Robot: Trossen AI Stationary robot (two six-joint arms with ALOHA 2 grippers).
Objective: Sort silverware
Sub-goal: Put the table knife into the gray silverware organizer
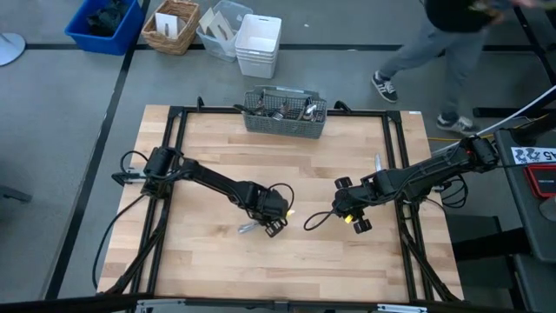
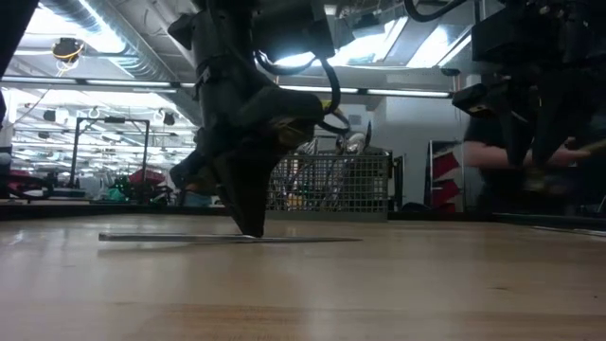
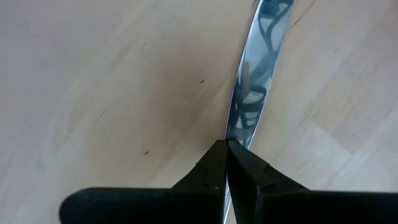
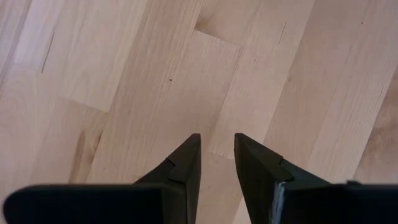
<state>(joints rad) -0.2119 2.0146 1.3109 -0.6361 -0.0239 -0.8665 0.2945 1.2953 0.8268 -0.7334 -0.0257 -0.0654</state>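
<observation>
One shiny piece of silverware, a table knife (image 3: pixel 252 87), lies flat on the wooden table (image 1: pixel 217 174), a little left of its middle. My left gripper (image 1: pixel 274 225) stands over it, pointing down, shut. In the low view the knife (image 2: pixel 161 238) shows as a thin strip along the tabletop under the left gripper (image 2: pixel 251 230). My right gripper (image 4: pixel 217 155) hangs open above bare wood right of centre, touching nothing. At the far edge stands the grey mesh caddy (image 1: pixel 285 115) with more silverware upright in it. My left gripper has its two fingertips shut together at the knife's flat face, about midway along its length. The fingers come from above, pointing down, and lie across the knife. The knife lies flat on the table.
A single piece of silverware (image 1: pixel 379 163) lies near the table's right side. Beyond the far edge stand a white bin (image 1: pixel 258 45), a wicker basket (image 1: pixel 170 26) and a blue bin (image 1: pixel 104 24). A person's legs (image 1: pixel 417 52) show at the far right.
</observation>
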